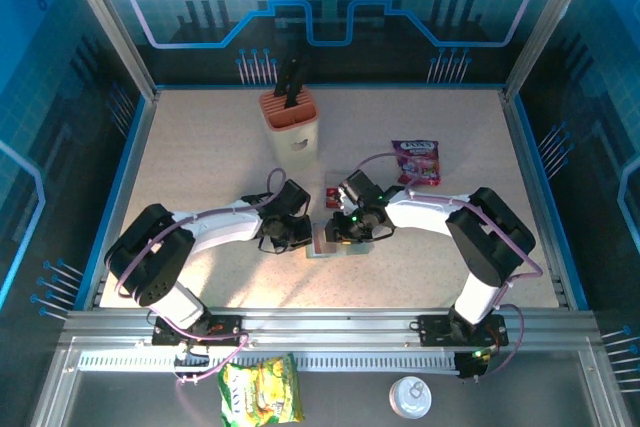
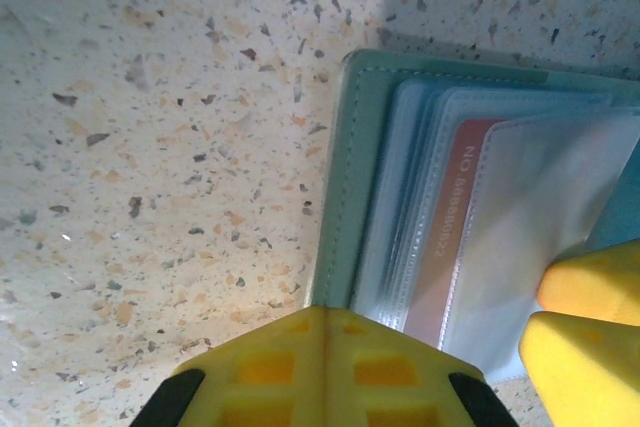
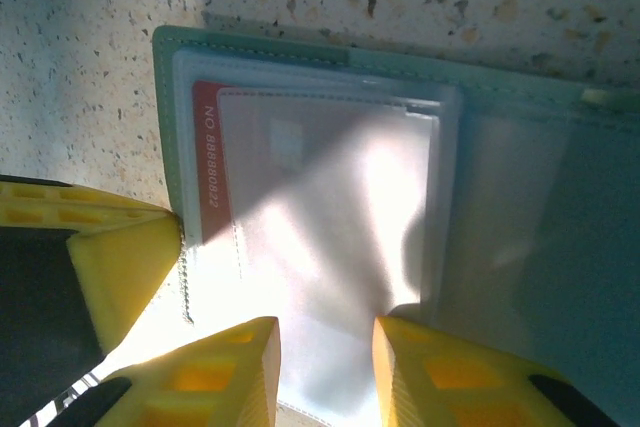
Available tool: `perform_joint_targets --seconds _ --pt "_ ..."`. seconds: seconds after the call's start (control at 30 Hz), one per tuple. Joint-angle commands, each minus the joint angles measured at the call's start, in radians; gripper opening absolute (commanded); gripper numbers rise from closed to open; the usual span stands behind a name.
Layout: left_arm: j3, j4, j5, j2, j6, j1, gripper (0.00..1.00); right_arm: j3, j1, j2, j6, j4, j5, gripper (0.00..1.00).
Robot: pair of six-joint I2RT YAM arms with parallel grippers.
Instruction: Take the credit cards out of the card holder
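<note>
The card holder [image 1: 322, 243] lies open on the table between my two grippers. Its grey-green cover [image 2: 345, 197] frames clear sleeves, and a red credit card [image 2: 450, 227] sits inside one sleeve. My left gripper [image 2: 325, 315] is shut, its closed tip resting on the holder's left edge. My right gripper [image 3: 322, 342] is open, its fingertips [image 3: 255, 347] set down on the clear sleeve beside the red credit card [image 3: 208, 172]. The left gripper's yellow finger [image 3: 120, 257] touches the holder's corner. A small red rectangle, seemingly a card [image 1: 333, 190], lies just behind the holder.
An orange and white block [image 1: 290, 119] with dark handles stands at the back centre. A purple snack packet [image 1: 417, 160] lies to the right rear. Below the front rail lie a yellow packet [image 1: 262, 392] and a white round lid [image 1: 408, 397].
</note>
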Motion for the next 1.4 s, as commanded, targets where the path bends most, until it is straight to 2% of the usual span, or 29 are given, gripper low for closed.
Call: perform_joint_targets --seconds 0.0,0.3,0.47,0.67,0.77,0.97,1.37 --pt "0.032 -0.04 -0.016 -0.014 0.026 -0.005 0.0 -0.018 -0.011 -0.019 -0.008 -0.018 0.005 0.31" --pt "0.045 -0.031 0.012 -0.05 0.013 -0.008 0.01 -0.063 -0.028 -0.033 0.017 0.04 -0.036 0.31" --pt "0.045 0.006 0.034 -0.075 -0.005 -0.011 0.15 -0.08 -0.034 -0.038 0.029 0.063 -0.05 0.31" --pt "0.02 0.095 0.089 -0.07 -0.051 -0.013 0.22 -0.106 -0.049 -0.041 0.051 0.105 -0.078 0.31" --pt "0.013 0.123 0.098 -0.057 -0.072 -0.014 0.29 -0.127 -0.061 -0.042 0.066 0.134 -0.101 0.31" --pt "0.001 0.181 0.127 -0.015 -0.102 -0.013 0.29 -0.167 -0.083 -0.046 0.1 0.199 -0.139 0.31" --pt "0.003 0.143 0.103 0.032 -0.117 -0.015 0.25 -0.197 -0.1 -0.048 0.121 0.248 -0.177 0.3"
